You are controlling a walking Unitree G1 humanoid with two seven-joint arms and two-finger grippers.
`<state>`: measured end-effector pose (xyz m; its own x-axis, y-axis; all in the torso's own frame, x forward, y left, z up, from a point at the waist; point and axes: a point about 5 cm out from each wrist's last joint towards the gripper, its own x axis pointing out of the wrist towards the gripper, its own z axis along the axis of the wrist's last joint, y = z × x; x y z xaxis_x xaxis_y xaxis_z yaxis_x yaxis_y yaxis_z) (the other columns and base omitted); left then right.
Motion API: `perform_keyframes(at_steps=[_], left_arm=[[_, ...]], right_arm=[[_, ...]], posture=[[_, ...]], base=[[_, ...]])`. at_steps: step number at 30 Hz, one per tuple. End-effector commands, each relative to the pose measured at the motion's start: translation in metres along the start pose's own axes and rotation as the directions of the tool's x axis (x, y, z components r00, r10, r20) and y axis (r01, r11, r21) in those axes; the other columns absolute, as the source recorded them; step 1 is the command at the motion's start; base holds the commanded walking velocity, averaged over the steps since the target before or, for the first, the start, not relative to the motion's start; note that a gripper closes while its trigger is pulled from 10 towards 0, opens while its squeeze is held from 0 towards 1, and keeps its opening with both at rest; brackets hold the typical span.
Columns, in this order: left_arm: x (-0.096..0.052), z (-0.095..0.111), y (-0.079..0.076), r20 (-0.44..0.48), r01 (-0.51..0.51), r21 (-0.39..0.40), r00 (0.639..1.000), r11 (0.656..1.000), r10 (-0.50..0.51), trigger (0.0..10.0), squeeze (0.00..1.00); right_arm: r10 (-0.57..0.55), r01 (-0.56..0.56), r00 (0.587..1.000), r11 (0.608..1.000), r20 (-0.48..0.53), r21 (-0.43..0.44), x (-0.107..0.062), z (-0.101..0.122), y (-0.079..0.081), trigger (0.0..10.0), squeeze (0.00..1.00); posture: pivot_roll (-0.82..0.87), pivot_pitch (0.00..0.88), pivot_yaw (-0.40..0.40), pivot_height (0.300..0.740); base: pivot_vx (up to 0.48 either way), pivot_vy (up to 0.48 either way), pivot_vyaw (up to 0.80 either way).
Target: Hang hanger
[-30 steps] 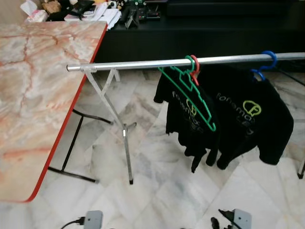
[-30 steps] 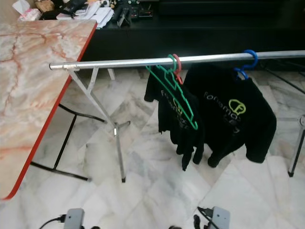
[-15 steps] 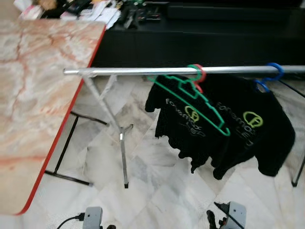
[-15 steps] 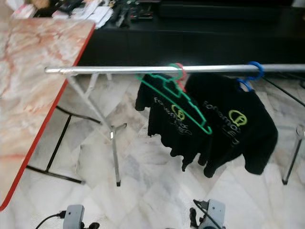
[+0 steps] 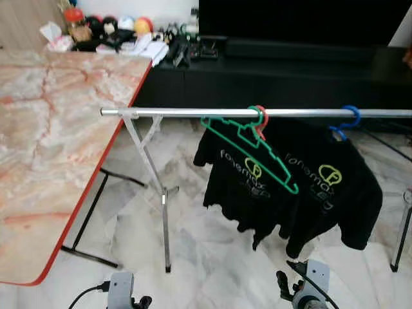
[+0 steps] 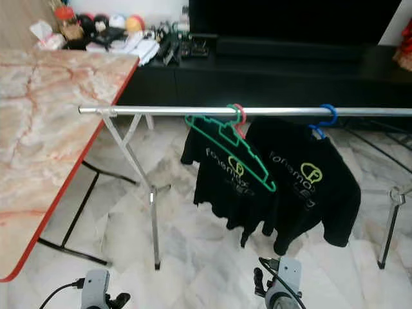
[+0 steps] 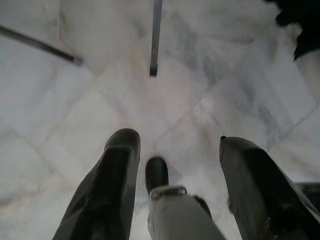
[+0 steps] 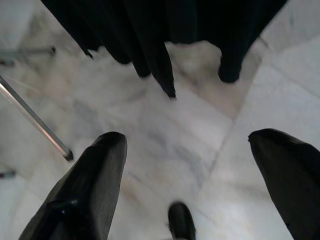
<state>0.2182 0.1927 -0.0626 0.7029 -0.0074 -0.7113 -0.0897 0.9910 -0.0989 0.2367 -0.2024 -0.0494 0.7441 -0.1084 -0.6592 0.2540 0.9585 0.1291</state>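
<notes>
An empty green hanger [image 5: 247,131] hangs by its hook on the silver rail [image 5: 193,112], tilted across a black T-shirt [image 5: 235,193] that is on a red hanger. Further right on the rail, a blue hanger [image 5: 349,120] carries a second black T-shirt [image 5: 338,193]. Both arms hang low in front of the rack. My left gripper [image 7: 177,140] is open and points down at the marble floor, holding nothing. My right gripper [image 8: 189,135] is open too, with the shirts' hems beyond its fingers. The wrists of my left arm [image 5: 121,286] and right arm [image 5: 310,280] show at the bottom edge.
A marble-topped table [image 5: 58,148] with a red edge stands at my left. The rack's slanted legs [image 5: 166,219] reach the floor near it, and another leg [image 5: 400,232] stands at far right. A black cabinet [image 5: 290,64] with clutter runs along the back.
The camera has tilted up, so more of the cabinet shows. The green hanger has turned on the rail from a steep, narrow hang to a wider slant. Both arms stay low.
</notes>
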Motion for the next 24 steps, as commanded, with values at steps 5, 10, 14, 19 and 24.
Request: perform_keyframes(at_steps=[5, 10, 14, 19, 24], left_arm=[[-0.002, -0.004, 0.013, -0.038, -0.038, -0.01, 0.999, 0.999, 0.037, 10.0, 0.0], [-0.004, -0.001, 0.026, -0.034, -0.07, -0.027, 0.997, 0.997, 0.069, 10.0, 0.0], [-0.007, 0.005, 0.041, -0.019, -0.115, -0.063, 0.993, 0.991, 0.114, 10.0, 0.0], [-0.008, 0.002, 0.042, -0.016, -0.135, -0.107, 0.991, 0.985, 0.134, 10.0, 0.0], [-0.013, -0.028, 0.033, -0.088, -0.153, -0.138, 0.986, 0.979, 0.142, 10.0, 0.0]], right_arm=[[-0.003, 0.003, 1.0, 1.0, 0.014, -0.013, 0.001, 0.007, -0.002, 10.0, 0.0], [-0.003, 0.003, 1.0, 1.0, 0.008, -0.03, 0.002, 0.007, -0.003, 10.0, 0.0], [0.006, -0.006, 1.0, 0.998, -0.001, -0.066, 0.003, 0.011, -0.004, 10.0, 0.0], [0.011, -0.01, 1.0, 0.997, 0.009, -0.073, 0.002, 0.018, -0.017, 10.0, 0.0], [-0.043, 0.04, 0.998, 0.998, -0.044, -0.056, -0.006, 0.003, -0.045, 10.0, 0.0]], posture=[[-0.03, 0.0, 0.029, 0.74], [0.0, 0.0, 0.009, 0.74], [0.04, 0.0, -0.018, 0.74], [0.06, 0.0, -0.053, 0.74], [0.06, 0.0, -0.078, 0.74]], base=[[0.0, 0.0, 0.0], [0.0, 0.0, 0.0], [0.0, 0.0, 0.0], [0.0, 0.0, 0.0], [0.0, 0.0, 0.0]])
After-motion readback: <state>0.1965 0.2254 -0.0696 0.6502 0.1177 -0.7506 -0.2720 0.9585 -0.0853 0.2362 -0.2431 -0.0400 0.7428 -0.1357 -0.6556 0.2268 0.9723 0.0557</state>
